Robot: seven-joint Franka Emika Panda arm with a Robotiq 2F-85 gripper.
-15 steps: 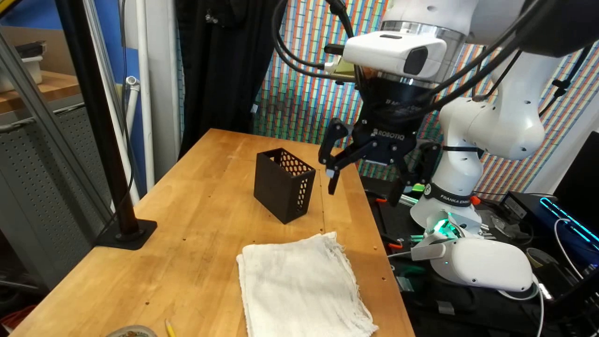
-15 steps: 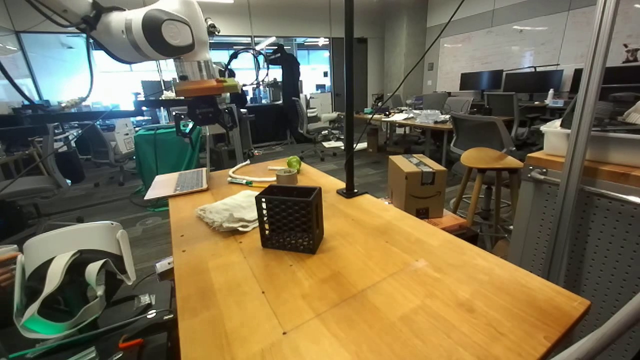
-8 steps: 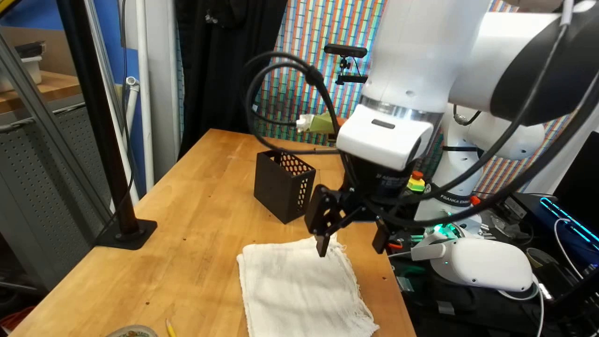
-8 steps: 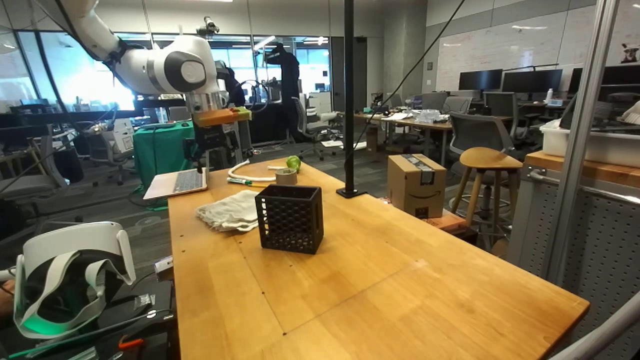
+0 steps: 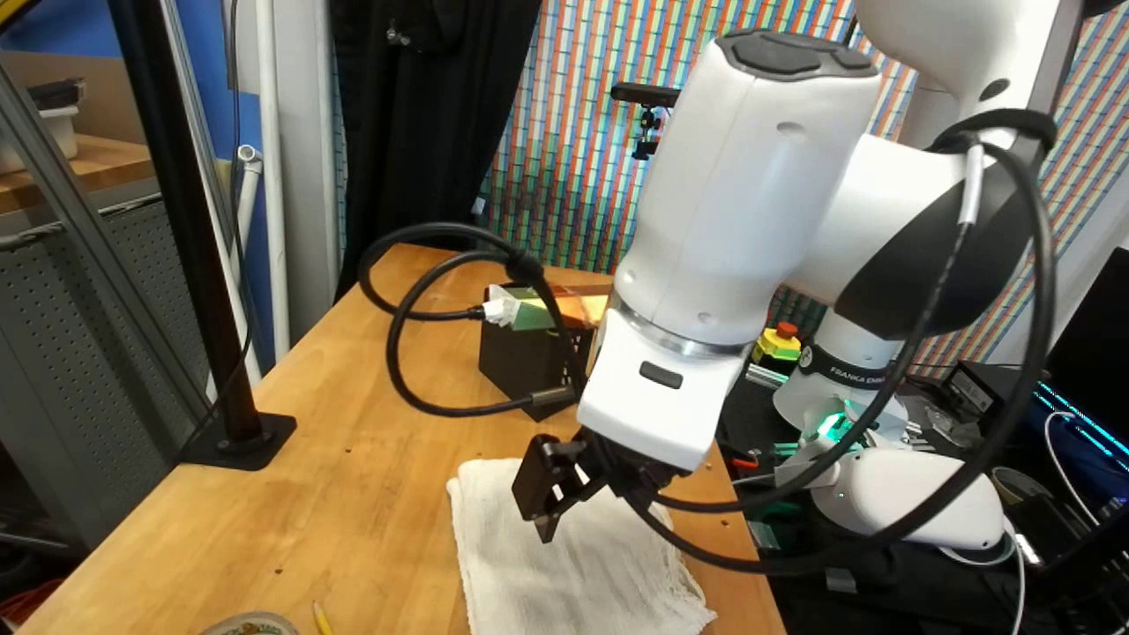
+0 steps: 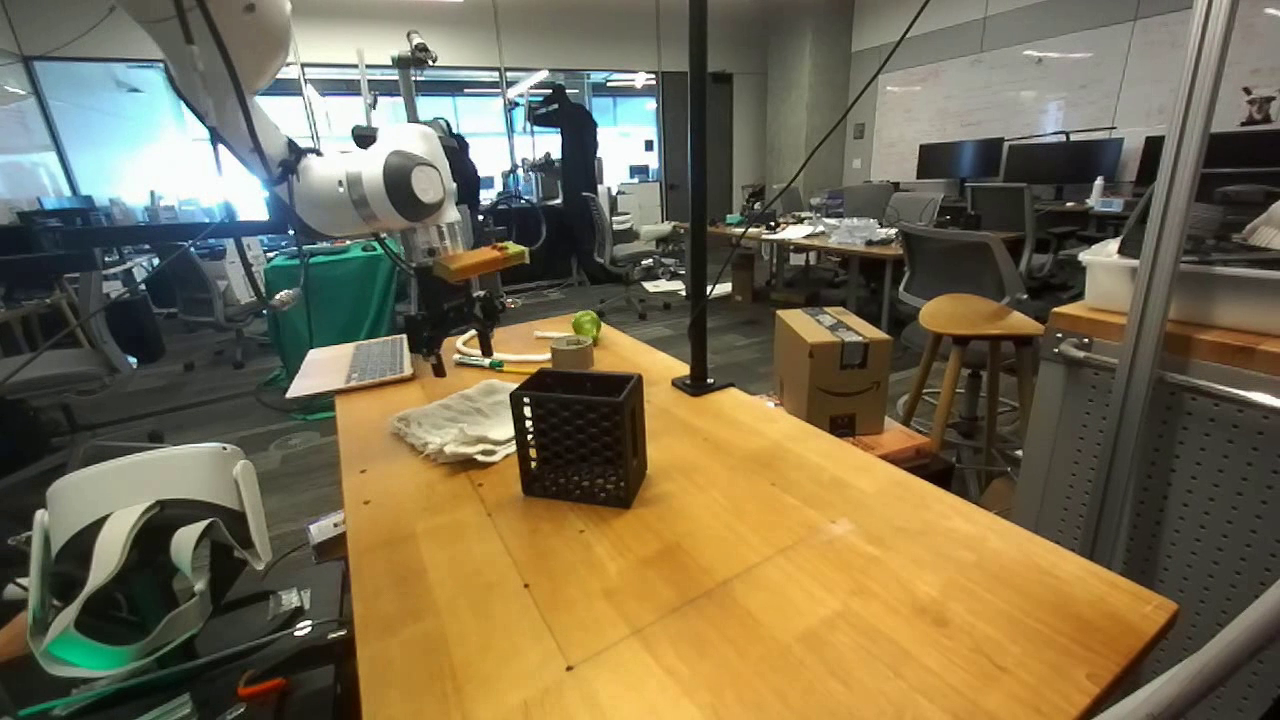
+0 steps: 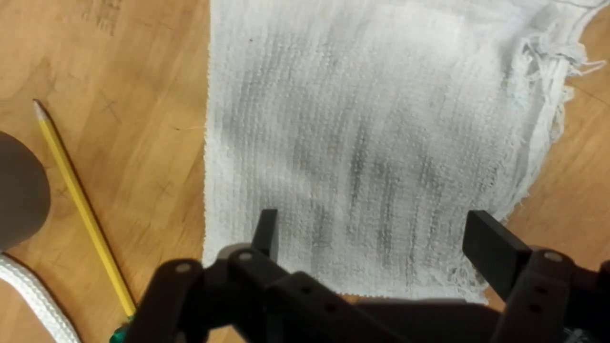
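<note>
My gripper (image 7: pixel 372 214) is open, with nothing between its fingers. It hangs above a folded white cloth (image 7: pixel 362 119) with frayed edges, which lies flat on the wooden table. In the wrist view one finger (image 7: pixel 266 233) is over the cloth and the other (image 7: pixel 495 247) is near its frayed side. The gripper (image 6: pixel 462 360) and cloth (image 6: pixel 465 425) also show in an exterior view. In the view where the arm hides one finger, the cloth (image 5: pixel 582 573) is below the gripper. A black perforated box (image 6: pixel 580 440) stands upright beside the cloth, partly hidden by the arm in an exterior view (image 5: pixel 516 366).
A yellow pencil (image 7: pixel 86 205), a grey roll (image 7: pixel 21 190) and a white rope (image 7: pixel 38 300) lie beside the cloth. A green object (image 6: pixel 586 325) and a laptop (image 6: pixel 370 362) are at the far end. A black pole (image 6: pixel 699 250) stands at the table's edge. A cable loop (image 5: pixel 397 335) hangs from the wrist.
The arm has come down and moved away from its base, from beside the black box to above the cloth. The gripper has stayed open. The cloth and box have not visibly moved.
</note>
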